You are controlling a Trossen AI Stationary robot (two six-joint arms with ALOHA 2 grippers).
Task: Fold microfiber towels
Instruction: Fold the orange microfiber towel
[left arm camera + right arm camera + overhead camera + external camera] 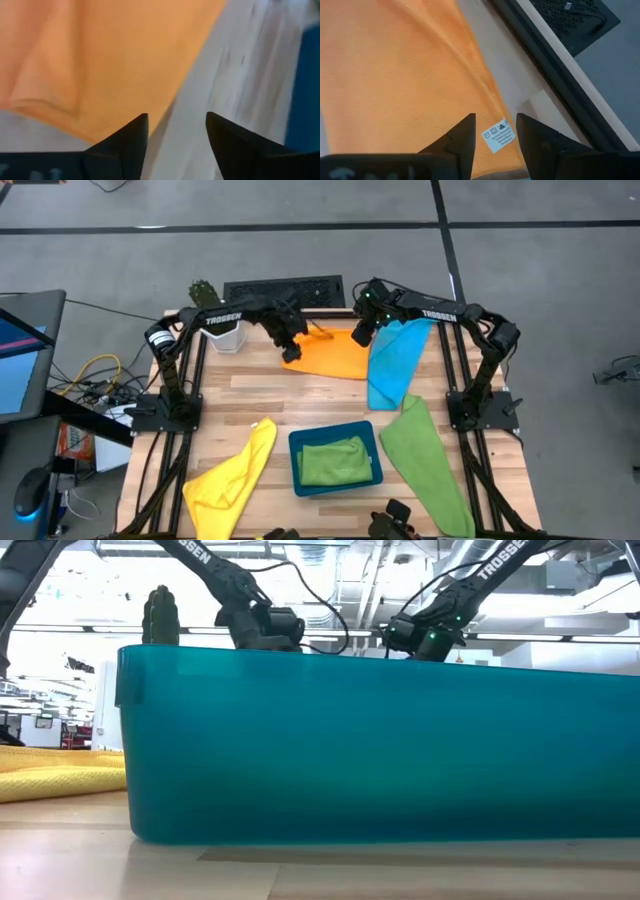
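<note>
Both grippers are up at the far end of the table with their jaws apart and nothing in them. The left gripper (291, 340) hovers right over the left edge of the orange towel (335, 352); its wrist view shows the two dark fingers (125, 145) spread, with the towel's hem just past one tip and bare wood between them. The right gripper (362, 330) sits over the same towel's far right corner, fingers (455, 140) parted on either side of the little white care label (497, 134), close to the table's back edge, where a dark rail runs. The orange towel lies flat on the wooden table (250, 395), and the sky-blue towel (392, 360) overlaps its right side and runs toward the middle. Further out, a green towel (425, 465) stretches along the right edge, the yellow towel (232, 475) is crumpled at the near left corner, and a second green towel (334, 461) sits folded inside the teal tray (294, 465) at near centre. There's a decent strip of bare wood between the orange towel and the tray. In the low view the tray wall (380, 740) blocks nearly everything.
</note>
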